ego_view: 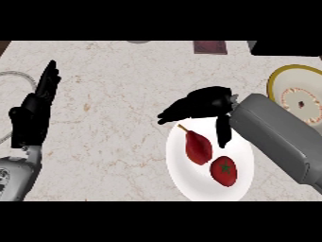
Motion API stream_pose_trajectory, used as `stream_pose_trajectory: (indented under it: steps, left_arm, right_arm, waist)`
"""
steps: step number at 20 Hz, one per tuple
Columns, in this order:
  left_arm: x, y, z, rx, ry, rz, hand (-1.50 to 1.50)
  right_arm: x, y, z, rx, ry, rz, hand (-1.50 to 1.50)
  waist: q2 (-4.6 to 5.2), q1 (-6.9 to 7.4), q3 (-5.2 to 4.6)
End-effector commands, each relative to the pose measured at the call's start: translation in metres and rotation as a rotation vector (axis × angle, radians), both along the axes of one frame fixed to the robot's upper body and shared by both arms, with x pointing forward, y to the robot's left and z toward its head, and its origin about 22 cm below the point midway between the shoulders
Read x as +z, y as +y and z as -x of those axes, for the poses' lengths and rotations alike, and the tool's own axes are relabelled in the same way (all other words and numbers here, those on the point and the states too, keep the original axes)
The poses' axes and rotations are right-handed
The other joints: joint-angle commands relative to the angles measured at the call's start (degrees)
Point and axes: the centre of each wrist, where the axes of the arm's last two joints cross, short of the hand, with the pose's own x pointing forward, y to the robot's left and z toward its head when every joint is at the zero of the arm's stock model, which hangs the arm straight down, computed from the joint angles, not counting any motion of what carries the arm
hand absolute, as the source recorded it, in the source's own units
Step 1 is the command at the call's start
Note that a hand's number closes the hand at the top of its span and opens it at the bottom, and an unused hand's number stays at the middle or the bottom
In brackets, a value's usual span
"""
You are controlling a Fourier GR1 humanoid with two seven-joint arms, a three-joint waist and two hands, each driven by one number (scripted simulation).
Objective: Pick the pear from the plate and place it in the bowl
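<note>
Lighting here is pretty flat and even, fairly bright, with no obvious single source. The pale marbled desk (122,118) reads clean, no glare spots. The white plate (184,177) is the brightest patch, nearly blown out, so its rim blends into itself. Shadows are soft: just a faint darker smudge under the right hand (201,105). Both black hands lose surface detail, the left hand (34,116) reading almost as a silhouette. Edges look a bit soft overall.
</note>
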Motion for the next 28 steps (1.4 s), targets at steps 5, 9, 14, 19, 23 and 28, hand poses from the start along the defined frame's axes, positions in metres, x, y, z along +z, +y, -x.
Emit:
stream_pose_trajectory:
  steps: [5, 9, 14, 19, 23, 28]
  left_arm:
    - [0.014, 0.009, 0.002, 0.008, -0.005, -0.002, 0.00]
    - [0.005, -0.001, 0.000, 0.003, -0.008, -0.006, 0.00]
    - [0.008, 0.013, -0.002, 0.007, 0.014, 0.013, 0.00]
    - [0.003, 0.005, -0.002, -0.019, 0.007, -0.005, 0.00]
    - [0.017, 0.015, -0.004, 0.003, 0.003, 0.007, 0.00]
    - [-0.008, 0.015, 0.014, -0.007, 0.011, 0.012, 0.00]
  right_arm:
    - [-0.038, -0.003, -0.007, 0.065, 0.072, 0.039, -1.50]
    - [-0.035, 0.011, -0.008, 0.070, 0.097, 0.023, -1.50]
    - [-0.078, 0.014, 0.010, 0.086, 0.086, 0.070, -1.50]
    - [-0.083, 0.045, 0.009, 0.183, 0.022, 0.066, 1.50]
    - [-0.092, 0.019, 0.008, 0.190, 0.002, 0.007, 1.50]
    - [-0.090, 0.033, 0.009, 0.186, 0.032, -0.057, 1.50]
  waist:
    - [0.01, -0.12, 0.01]
    - [-0.10, -0.59, -0.01]
    - [-0.11, -0.81, -0.01]
    - [0.17, 0.01, 0.01]
    - [-0.06, -0.60, 0.01]
    - [-0.22, -0.75, -0.02]
